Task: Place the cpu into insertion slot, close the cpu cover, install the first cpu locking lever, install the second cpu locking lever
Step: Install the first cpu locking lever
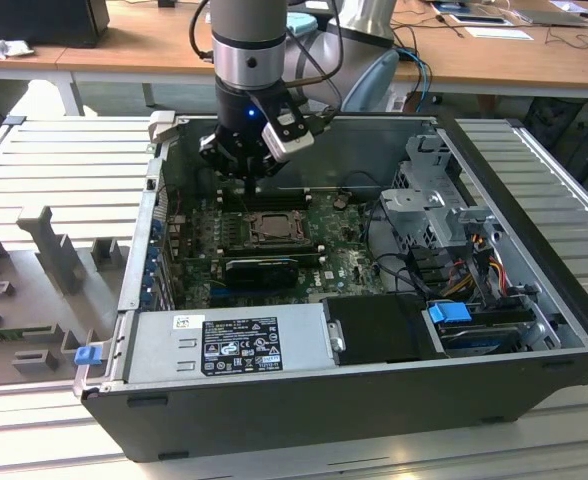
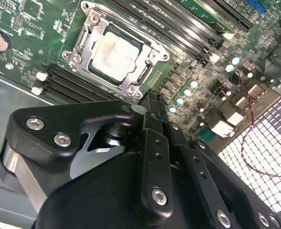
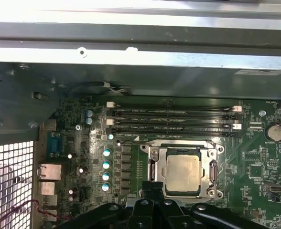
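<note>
From where I stand, the open computer case lies on its side on the slatted table; nearest me is the grey power supply with its white-and-black label, and a metal drive cage sits towards the exterior view's right; past the power supply lies the green circuit board.

About midway across that board is the insertion slot, a square socket with a metal rim; the cpu lies flat inside it, a small square chip with a pale silvery-grey face, faintly smudged; the cpu cover, a dull-metal frame with a cut-out centre, lies down flat over the chip, so that the pale face shows through the opening; I cannot tell whether the locking levers are latched.

Just beyond, the gripper hangs from the arm with its black fingers pressed together and nothing between them; the tips stand just beside one edge of the socket, and I cannot tell whether they touch it.

Farther still run the long black memory slots, then the case's far wall; wooden desks stand behind.
</note>
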`<state>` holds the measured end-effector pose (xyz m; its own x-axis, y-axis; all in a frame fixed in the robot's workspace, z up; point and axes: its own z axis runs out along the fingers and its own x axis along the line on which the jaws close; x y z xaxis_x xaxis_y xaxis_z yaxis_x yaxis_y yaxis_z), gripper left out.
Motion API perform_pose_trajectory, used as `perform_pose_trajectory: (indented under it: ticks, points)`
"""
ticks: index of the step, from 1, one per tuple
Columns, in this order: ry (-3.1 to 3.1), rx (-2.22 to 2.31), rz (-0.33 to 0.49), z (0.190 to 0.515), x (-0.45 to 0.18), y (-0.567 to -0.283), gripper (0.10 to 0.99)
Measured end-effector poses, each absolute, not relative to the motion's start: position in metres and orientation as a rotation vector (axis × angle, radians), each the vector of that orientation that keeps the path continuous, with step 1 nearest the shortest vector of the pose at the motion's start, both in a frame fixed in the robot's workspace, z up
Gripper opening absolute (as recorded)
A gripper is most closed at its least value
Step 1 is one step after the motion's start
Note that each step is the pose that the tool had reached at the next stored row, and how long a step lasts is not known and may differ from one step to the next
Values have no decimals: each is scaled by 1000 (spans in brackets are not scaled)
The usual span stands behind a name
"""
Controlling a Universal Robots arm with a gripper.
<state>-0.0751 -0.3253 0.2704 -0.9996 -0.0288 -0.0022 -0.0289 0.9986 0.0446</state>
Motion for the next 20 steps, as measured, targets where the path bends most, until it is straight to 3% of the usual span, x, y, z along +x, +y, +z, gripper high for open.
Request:
perform_pose_trajectory:
  ticks: [20]
  points:
    - [3139,-48,75,260,-110,-310,106]
